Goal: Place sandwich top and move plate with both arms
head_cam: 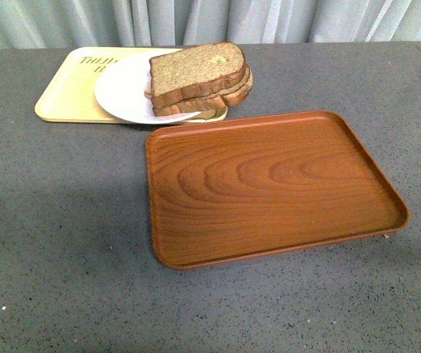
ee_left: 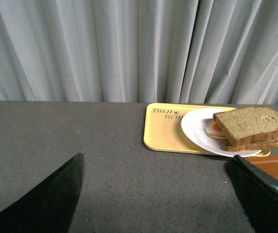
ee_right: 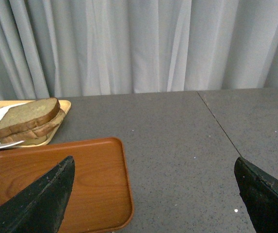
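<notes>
Left gripper (ee_left: pixel 158 194): jaws spread wide, holding nothing; two dark fingers (ee_left: pixel 46 199) seen at the lower corners of the left wrist view, above bare grey tabletop (ee_left: pixel 105 145).
Right gripper (ee_right: pixel 153 194): jaws spread wide too, empty; one finger (ee_right: pixel 37 204) over the wooden tray's near part, the other over grey tabletop.
Sandwich top (ee_left: pixel 252 124): ahead of the left gripper and off toward its right finger, well apart, no contact; uppermost slice of the stack, lying flat, pale speckled crumb up, darker crust at the edges.
Sandwich top from the right gripper (ee_right: pixel 26 115): ahead and far off to its left-finger side, beyond the wooden tray, well apart.
Lower bread slice (head_cam: pixel 228 95): directly beneath the top slice, slightly darker, edges roughly matched.
Filling (ee_left: pixel 214 130): white and orange bit peeping out between the slices on the side facing the left gripper; egg-like, cannot tell more.
Plate (head_cam: pixel 122 92): round, white, under the sandwich; sandwich set toward its right side, overhanging the rim there; resting on the yellow tray.
Yellow tray (head_cam: pixel 67 95): under the plate, dark lettering partly covered; far side of the table, near the curtain (ee_left: pixel 105 48).
Wooden tray (head_cam: pixel 269 184): brown wood-grain, bare, just nearer than the plate; far left corner close to the plate's rim, whether touching cannot be told.
Front view: neither arm visible.
</notes>
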`<state>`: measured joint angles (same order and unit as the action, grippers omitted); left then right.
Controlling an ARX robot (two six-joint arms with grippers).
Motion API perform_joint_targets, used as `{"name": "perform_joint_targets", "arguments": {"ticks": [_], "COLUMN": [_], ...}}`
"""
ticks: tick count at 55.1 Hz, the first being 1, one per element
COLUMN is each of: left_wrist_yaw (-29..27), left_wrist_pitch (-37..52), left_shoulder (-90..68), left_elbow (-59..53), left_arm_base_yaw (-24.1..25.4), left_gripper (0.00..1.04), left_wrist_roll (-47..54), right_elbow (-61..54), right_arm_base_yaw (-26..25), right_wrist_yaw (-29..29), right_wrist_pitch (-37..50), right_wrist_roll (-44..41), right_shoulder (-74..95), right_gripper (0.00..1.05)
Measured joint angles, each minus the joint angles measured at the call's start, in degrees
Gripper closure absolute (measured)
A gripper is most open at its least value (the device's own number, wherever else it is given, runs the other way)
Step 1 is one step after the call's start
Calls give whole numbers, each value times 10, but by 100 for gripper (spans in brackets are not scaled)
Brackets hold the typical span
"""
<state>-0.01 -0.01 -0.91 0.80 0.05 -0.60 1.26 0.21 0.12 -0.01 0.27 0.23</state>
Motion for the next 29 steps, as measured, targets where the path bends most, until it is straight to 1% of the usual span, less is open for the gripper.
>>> {"name": "perform_joint_targets", "arguments": {"ticks": [2, 3, 7, 29], "left_wrist_yaw": [0, 0, 0, 0], "left_wrist_pitch": [0, 0, 0, 0], "left_shoulder": [0, 0, 0, 0], "left_elbow": [0, 0, 0, 0], "left_arm_base_yaw": [0, 0, 0, 0], "left_gripper": [8, 7, 10, 9], "left_wrist_roll": [0, 1, 1, 1], "right_elbow": [0, 0, 0, 0], "right_arm_base_yaw": [0, 0, 0, 0], "right_wrist_yaw": [0, 0, 0, 0], "right_wrist_pitch": [0, 0, 0, 0], "right_wrist_roll": [0, 0, 0, 0], "right_shoulder": [0, 0, 0, 0], "right_gripper": [9, 9, 9, 9]}}
